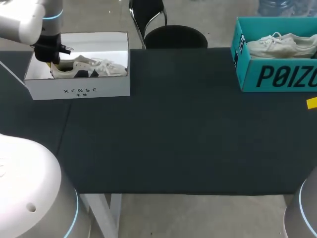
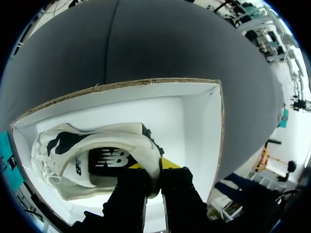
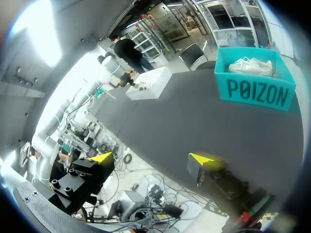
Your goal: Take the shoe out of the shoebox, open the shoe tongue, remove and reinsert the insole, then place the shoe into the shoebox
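A white sneaker with black patches (image 1: 89, 67) stands upright inside the white shoebox (image 1: 79, 91) at the table's far left. My left gripper (image 1: 51, 60) is over the heel end. In the left wrist view this gripper (image 2: 154, 167) is shut on the shoe's heel collar, one finger inside the shoe (image 2: 82, 155) and one outside, near the box's white wall (image 2: 199, 116). My right gripper (image 3: 154, 161) hangs open and empty above the right part of the table. Only one of its yellow fingertips (image 1: 312, 103) shows in the head view.
A teal shoebox (image 1: 277, 74) holding a second white shoe (image 1: 282, 45) stands at the far right corner; it also appears as the teal box (image 3: 255, 87) in the right wrist view. Dark table surface (image 1: 183, 124) stretches between the two boxes.
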`<state>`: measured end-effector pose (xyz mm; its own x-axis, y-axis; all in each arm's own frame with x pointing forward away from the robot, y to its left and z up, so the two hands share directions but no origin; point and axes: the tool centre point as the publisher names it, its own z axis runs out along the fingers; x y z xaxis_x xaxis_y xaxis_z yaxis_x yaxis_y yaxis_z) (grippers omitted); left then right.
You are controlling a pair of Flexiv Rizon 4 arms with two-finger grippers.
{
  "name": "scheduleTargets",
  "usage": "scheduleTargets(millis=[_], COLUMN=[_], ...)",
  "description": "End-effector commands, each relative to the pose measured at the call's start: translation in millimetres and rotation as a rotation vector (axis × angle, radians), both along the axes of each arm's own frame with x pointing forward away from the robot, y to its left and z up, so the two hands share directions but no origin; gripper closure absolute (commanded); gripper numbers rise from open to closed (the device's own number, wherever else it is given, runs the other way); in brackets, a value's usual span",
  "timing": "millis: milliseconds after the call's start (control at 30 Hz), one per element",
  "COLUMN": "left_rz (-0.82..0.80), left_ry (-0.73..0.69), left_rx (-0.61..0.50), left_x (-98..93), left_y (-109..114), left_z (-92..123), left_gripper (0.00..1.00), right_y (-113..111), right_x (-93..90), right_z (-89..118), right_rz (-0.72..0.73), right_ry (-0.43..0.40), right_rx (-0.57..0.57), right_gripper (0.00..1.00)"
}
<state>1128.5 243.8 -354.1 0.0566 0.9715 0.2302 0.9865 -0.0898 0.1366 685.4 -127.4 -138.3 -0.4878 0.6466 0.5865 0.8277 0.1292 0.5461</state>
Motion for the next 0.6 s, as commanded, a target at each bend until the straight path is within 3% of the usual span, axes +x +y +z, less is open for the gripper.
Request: scheduleTargets(millis=[33, 67, 100, 133, 267, 400, 533, 600], left_rz=[0.016, 0.017, 0.02, 0.024, 0.046, 0.114, 0.235, 0.334], left_ry=[-0.028, -0.026, -0.03, -0.032, -0.044, -0.06, -0.072, -0.08], left_rx=[-0.027, -0.025, -0.033, -0.039, -0.049, -0.078, -0.16, -0.225], left_x=[-1.5, -1.3, -1.0, -0.9, -0.5, 3.6, 9.9, 9.1], left_y=[3, 4, 4, 4, 6, 9, 13, 14], left_z=[1, 1, 2, 3, 6, 23, 55, 84], left_gripper=[1.0, 0.84, 0.27, 0.0, 0.0, 0.0, 0.0, 0.0], right_y=[1, 1, 1, 1, 1, 1, 1, 1], right_x=[-12.2, -12.2, -12.2, -12.2, -12.2, -12.2, -12.2, -12.2], right_z=[0, 0, 0, 0, 0, 0, 0, 0], right_rz=[-0.016, -0.016, -0.016, -0.016, -0.016, -0.016, -0.016, -0.016], right_ry=[-0.012, -0.012, -0.012, -0.012, -0.012, -0.012, -0.012, -0.012], right_rx=[-0.003, -0.003, -0.003, -0.003, -0.003, -0.003, -0.003, -0.003], right_gripper=[0.0, 0.0, 0.0, 0.0, 0.0, 0.0, 0.0, 0.0])
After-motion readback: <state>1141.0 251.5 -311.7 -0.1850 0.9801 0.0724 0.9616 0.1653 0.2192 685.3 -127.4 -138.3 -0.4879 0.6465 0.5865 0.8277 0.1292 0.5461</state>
